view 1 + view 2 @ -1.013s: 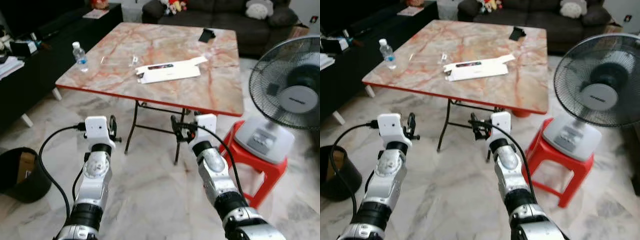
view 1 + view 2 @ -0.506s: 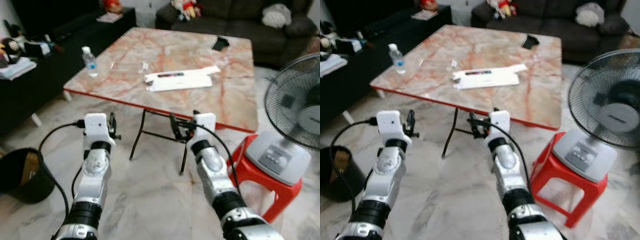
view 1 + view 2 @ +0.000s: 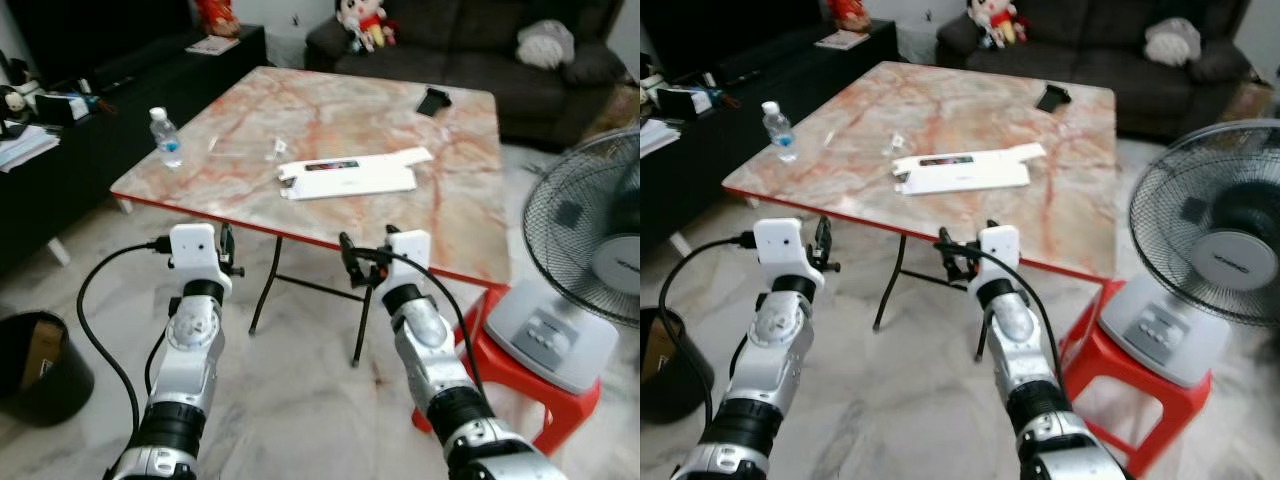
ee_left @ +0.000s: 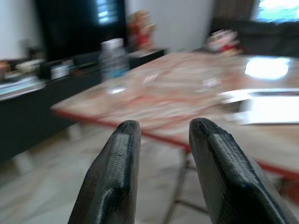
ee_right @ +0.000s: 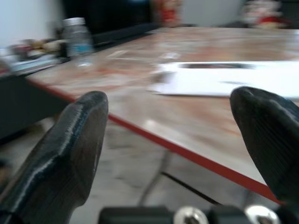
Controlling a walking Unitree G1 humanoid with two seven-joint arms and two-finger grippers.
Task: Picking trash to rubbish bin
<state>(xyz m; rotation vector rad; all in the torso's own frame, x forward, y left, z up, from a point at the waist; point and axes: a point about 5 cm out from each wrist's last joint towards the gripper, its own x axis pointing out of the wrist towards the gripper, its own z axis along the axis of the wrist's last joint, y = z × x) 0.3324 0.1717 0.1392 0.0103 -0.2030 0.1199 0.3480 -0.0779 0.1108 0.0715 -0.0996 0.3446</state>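
Note:
A clear plastic bottle stands near the left corner of the marble table. A flat white carton lies mid-table, with a small clear wrapper beside it and a black item at the far side. The black rubbish bin sits on the floor at my lower left. My left gripper and right gripper are both raised short of the table's red front edge, holding nothing. The left gripper is open by a narrow gap; the right gripper is open wide.
A standing fan rests on a red stool at the right, close to my right arm. A dark sofa runs behind the table. A black low cabinet lines the left side. Marble floor lies between me and the table.
The whole picture has shifted as the camera moved; the table now sits slightly nearer and the bin lower left. Both arms keep the same raised pose.

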